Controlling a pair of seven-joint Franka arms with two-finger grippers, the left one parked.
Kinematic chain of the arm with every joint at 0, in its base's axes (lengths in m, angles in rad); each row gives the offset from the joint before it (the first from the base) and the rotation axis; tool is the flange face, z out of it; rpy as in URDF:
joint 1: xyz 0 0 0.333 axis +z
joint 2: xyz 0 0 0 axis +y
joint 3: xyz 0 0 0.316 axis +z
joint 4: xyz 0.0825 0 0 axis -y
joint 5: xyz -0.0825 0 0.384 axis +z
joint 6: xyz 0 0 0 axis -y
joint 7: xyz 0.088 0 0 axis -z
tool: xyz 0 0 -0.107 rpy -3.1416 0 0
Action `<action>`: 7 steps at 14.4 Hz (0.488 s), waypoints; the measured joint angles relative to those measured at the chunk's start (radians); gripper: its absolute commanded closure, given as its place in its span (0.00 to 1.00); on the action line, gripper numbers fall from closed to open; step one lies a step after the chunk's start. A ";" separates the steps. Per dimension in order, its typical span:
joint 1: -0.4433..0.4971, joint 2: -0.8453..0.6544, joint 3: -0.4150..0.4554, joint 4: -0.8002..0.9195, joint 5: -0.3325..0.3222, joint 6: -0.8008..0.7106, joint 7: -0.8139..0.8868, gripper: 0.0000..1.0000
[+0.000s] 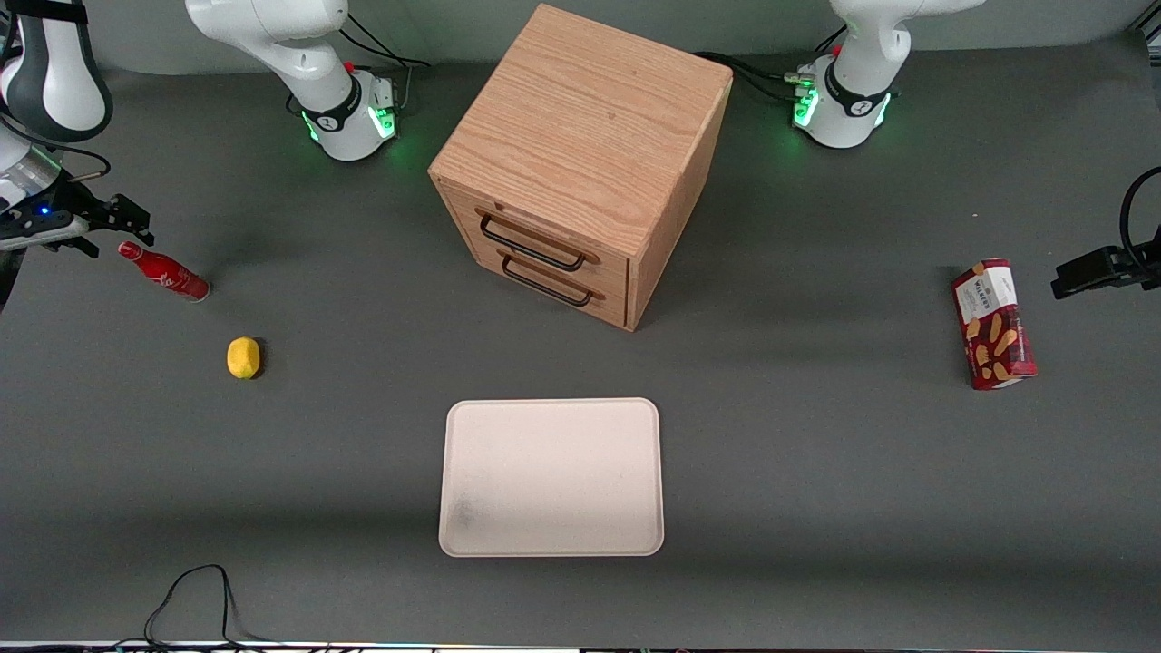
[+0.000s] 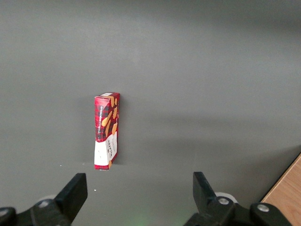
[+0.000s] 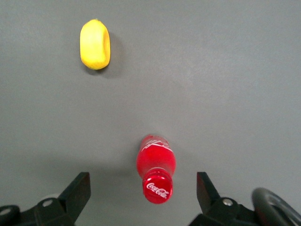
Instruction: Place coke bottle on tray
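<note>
The coke bottle point(image 1: 164, 272) point(image 3: 156, 167) is small, slim and red with white script, and it stands upright on the grey table at the working arm's end. My gripper point(image 1: 121, 216) point(image 3: 142, 182) hangs open just above it. In the right wrist view the red cap sits between the two widely spread black fingers point(image 3: 79, 189), touching neither. The tray point(image 1: 551, 476), flat and pale cream-pink, lies bare near the table's front edge, well nearer the front camera than the bottle and toward the table's middle.
A yellow lemon point(image 1: 243, 356) point(image 3: 95, 44) lies on the table between the bottle and the tray. A wooden two-drawer cabinet point(image 1: 580, 154) stands mid-table, farther from the camera than the tray. A red snack box point(image 1: 993, 324) point(image 2: 106, 130) lies toward the parked arm's end.
</note>
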 measured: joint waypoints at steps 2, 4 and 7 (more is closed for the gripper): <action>0.000 0.015 0.000 -0.005 0.000 0.004 0.000 0.00; 0.000 0.030 0.000 -0.008 0.001 0.009 -0.007 0.00; 0.000 0.071 -0.001 -0.010 0.091 0.028 -0.108 0.00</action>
